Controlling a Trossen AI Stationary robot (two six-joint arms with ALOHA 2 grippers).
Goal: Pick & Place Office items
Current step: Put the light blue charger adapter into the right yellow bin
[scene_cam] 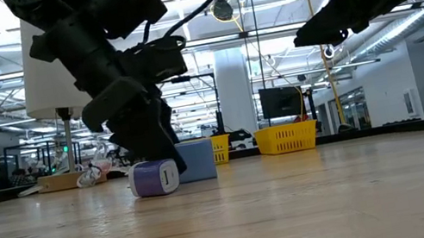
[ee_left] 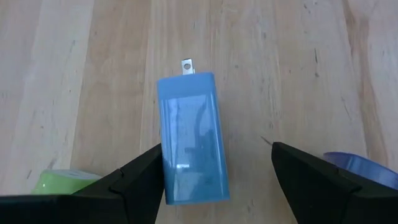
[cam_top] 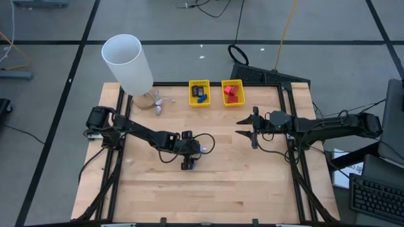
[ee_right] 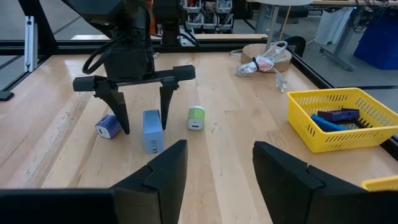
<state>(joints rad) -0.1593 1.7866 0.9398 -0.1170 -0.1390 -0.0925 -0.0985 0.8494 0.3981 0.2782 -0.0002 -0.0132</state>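
Observation:
Three small plug adapters lie flat on the table: a blue one (ee_left: 191, 140) with a metal prong (ee_left: 187, 65), a green one (ee_right: 196, 117) and a purple one (scene_cam: 155, 179). My left gripper (ee_left: 216, 146) is open and low over the table middle (cam_top: 188, 157), its fingers on either side of the blue adapter, with the green and purple ones just outside them. My right gripper (cam_top: 240, 127) is open and hangs high right of centre, touching nothing. One yellow basket (cam_top: 199, 99) holds blue and black items; the other (cam_top: 232, 99) holds red ones. My left gripper comes from above, pointing down, across the blue adapter's width. One finger (ee_left: 144, 179) stands right against the adapter's long side (ee_left: 165, 171); whether it touches, I cannot tell. The other finger (ee_left: 298, 174) is well apart from it. The adapter lies flat on the wood.
A tall white cylinder (cam_top: 129, 62) stands at the far left corner, with a round base and tangled white cable (cam_top: 154, 101) beside it. Black frame rails (cam_top: 291, 139) run along the table's left and right sides. Bare wood lies near the front edge.

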